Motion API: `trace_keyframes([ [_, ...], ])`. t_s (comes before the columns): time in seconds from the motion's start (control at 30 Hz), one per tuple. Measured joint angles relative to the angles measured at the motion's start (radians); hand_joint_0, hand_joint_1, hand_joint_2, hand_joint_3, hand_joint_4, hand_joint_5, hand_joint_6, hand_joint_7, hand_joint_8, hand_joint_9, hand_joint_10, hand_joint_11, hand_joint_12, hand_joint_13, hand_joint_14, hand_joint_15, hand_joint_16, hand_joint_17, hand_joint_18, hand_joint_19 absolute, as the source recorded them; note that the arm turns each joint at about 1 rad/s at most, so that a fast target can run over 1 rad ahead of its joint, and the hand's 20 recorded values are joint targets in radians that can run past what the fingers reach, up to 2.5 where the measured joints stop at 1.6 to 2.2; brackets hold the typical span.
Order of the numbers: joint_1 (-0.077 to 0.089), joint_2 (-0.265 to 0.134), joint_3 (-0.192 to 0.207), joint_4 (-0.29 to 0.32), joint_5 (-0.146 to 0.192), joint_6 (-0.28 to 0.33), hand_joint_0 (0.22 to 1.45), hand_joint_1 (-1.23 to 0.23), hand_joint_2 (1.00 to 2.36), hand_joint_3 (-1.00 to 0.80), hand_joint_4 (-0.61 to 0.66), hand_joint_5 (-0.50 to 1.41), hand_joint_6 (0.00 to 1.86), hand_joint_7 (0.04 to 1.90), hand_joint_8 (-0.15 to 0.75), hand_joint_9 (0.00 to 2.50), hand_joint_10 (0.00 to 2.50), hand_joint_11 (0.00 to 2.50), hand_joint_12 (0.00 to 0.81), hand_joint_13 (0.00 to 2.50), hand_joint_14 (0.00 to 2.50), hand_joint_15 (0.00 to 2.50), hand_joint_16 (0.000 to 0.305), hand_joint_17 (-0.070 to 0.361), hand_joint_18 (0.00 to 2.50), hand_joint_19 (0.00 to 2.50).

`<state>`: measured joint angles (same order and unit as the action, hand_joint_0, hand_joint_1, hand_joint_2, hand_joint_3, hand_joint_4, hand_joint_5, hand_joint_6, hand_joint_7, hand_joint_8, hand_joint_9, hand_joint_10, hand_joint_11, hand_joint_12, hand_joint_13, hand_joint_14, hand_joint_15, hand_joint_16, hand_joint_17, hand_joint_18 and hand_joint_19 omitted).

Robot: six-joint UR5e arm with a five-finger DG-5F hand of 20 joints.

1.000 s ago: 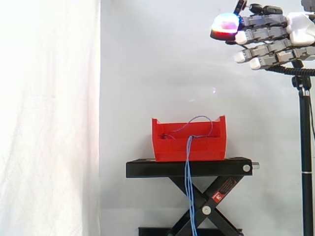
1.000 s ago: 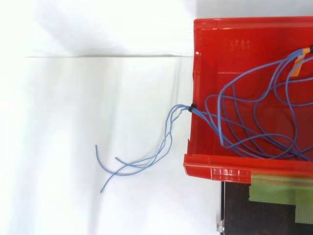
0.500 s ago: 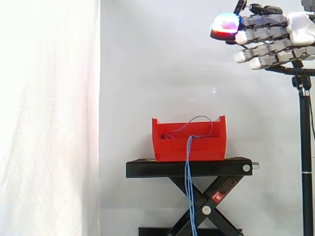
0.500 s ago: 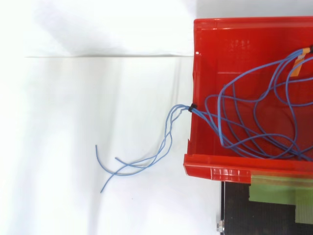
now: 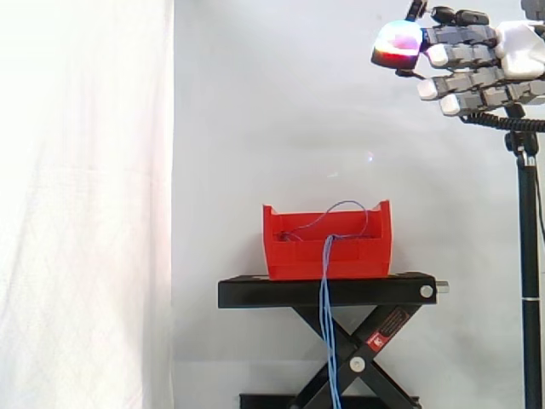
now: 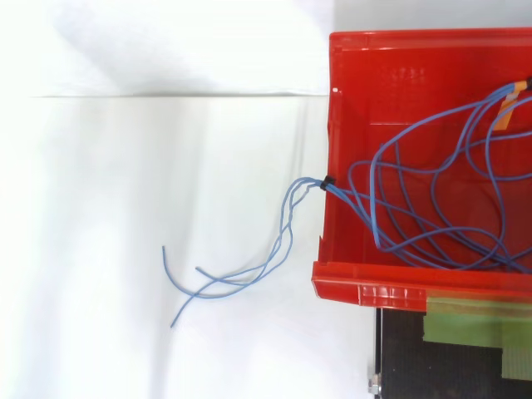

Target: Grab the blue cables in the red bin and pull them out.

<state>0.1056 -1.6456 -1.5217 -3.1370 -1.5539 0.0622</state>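
Where curtain [image 5: 85,213] hangs, stand [image 5: 328,292] bears red bin [image 5: 294,260].

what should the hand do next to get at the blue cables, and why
Probably move the hand down and toward the view's left until it is over the red bin. It is open, holds nothing, and sits high above and to the right of the bin, while the blue cables loop inside the bin and trail over its wall past the black stand.

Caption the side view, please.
Open hand high above-right of red bin on black stand, blue cables hanging over its rim.
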Motion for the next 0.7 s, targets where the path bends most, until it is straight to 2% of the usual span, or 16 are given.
trace_keyframes([
  [0.7,0.000,0.000,0.000,0.000,0.000,0.000,0.73,-0.82,1.00,-1.00,0.20,0.36,0.01,0.16,0.287,0.71,0.01,0.23,0.366,0.48,0.01,0.17,0.051,0.115,0.35,0.20],
])
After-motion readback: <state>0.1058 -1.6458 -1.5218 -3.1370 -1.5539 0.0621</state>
